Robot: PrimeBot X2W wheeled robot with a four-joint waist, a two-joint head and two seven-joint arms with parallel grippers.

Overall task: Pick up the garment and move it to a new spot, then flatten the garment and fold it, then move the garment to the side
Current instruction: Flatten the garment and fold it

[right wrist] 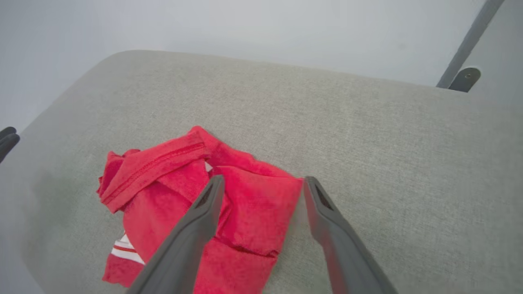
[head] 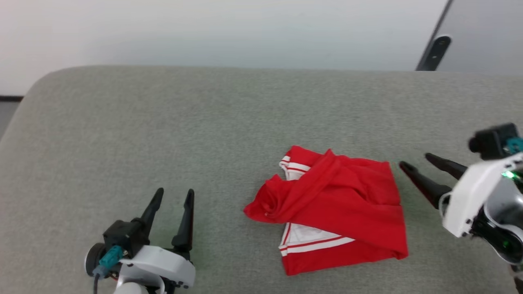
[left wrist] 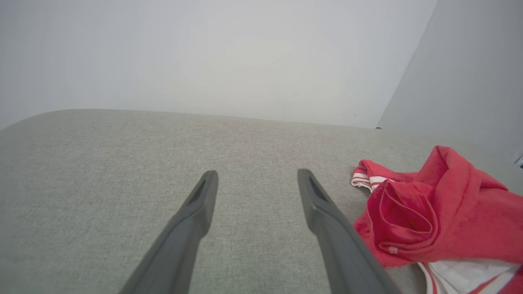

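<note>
Seemingly the garment [head: 331, 212] lies in a rough, rumpled fold, so I judge neatening and the move aside are left. My left gripper [head: 175, 190] sits well left of it, my right gripper [head: 415, 160] just right of it, jaws apart, empty. Under it grey cushion [head: 163, 122], beyond it pale wall [head: 204, 32]

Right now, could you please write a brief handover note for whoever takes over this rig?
The left pincer is open and empty over the grey cushion, left of the garment and apart from it.
The right pincer is open and empty, tips pointing at the garment's right edge, gripping nothing.
The garment lies on the cushion in a rough fold, one red flap rumpled across it.
Done: apparently the fold, untidily.
Left: probably tidy it, then move it to the side.
</note>
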